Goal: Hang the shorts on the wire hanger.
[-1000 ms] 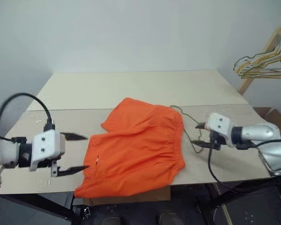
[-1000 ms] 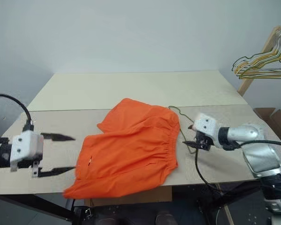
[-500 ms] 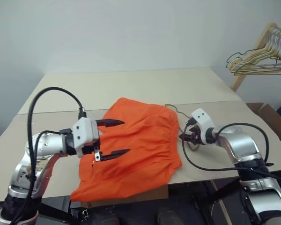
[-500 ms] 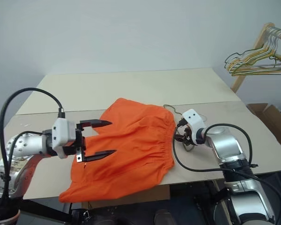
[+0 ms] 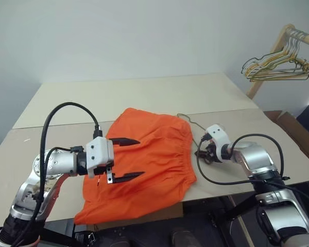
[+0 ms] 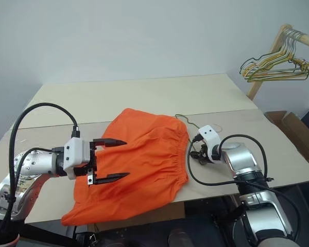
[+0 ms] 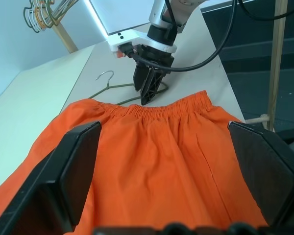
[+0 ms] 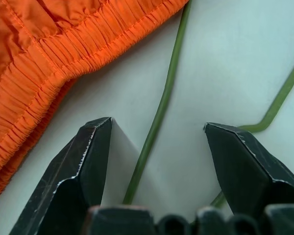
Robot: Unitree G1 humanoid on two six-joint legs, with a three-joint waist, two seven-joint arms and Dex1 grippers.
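Observation:
The orange shorts [image 5: 159,149] lie flat on the table, their gathered waistband toward the right. My left gripper [image 5: 140,158] hovers open over the shorts' left half, pointing right; the left wrist view shows its fingers [image 7: 76,161] spread wide above the fabric. The thin grey-green wire hanger [image 7: 108,88] lies on the table just past the waistband, partly tucked under it. My right gripper [image 8: 157,125] is down at the table beside the waistband, open. One strand of the hanger's wire [image 8: 161,105] runs between its two fingers, which are apart from it.
A wooden rack with a bunch of yellow, green and pale hangers [image 5: 273,64] stands at the back right. A cardboard box [image 5: 291,128] sits on the floor to the right. The table [image 5: 118,98] stretches pale and bare behind the shorts.
My left gripper has swung right, from beside the shorts to over them. The right gripper has sunk to the hanger wire by the waistband. The camera has turned right.

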